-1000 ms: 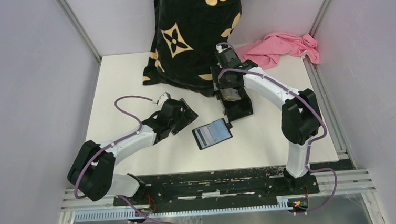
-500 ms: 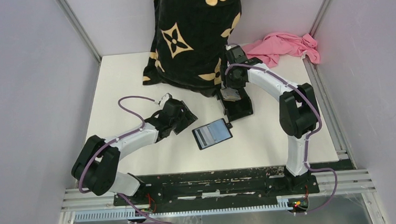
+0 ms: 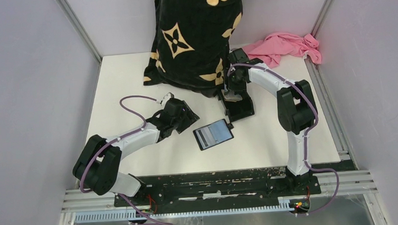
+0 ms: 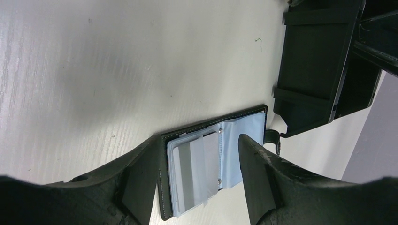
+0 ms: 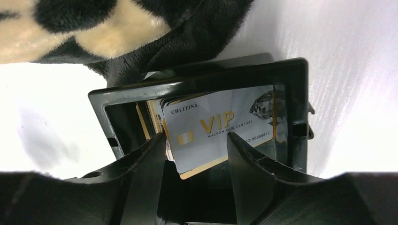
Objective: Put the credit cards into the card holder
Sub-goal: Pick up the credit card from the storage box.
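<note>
Left hand has barely shifted since a second ago. Its fingers are apart, just left of the open card holder at mid-bench. Pale card sits in its clear pocket. Right hand has come down over the black tray, fingers apart, nothing clamped. White VIP card is stacked inside with others.
</note>
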Action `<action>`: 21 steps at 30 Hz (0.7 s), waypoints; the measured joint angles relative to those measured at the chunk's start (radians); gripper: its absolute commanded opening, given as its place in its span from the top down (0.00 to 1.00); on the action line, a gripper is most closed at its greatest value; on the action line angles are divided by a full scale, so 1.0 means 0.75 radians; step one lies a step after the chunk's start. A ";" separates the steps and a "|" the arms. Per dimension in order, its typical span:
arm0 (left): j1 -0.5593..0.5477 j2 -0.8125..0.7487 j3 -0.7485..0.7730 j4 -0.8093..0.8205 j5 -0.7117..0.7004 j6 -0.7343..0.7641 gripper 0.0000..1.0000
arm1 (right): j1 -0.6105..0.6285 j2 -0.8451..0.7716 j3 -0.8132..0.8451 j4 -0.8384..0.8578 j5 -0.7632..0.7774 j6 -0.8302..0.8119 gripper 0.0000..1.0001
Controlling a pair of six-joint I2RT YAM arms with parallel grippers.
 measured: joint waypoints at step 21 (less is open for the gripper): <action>0.000 0.019 -0.001 0.036 0.036 -0.001 0.35 | 0.011 0.004 0.083 -0.073 -0.105 0.037 0.60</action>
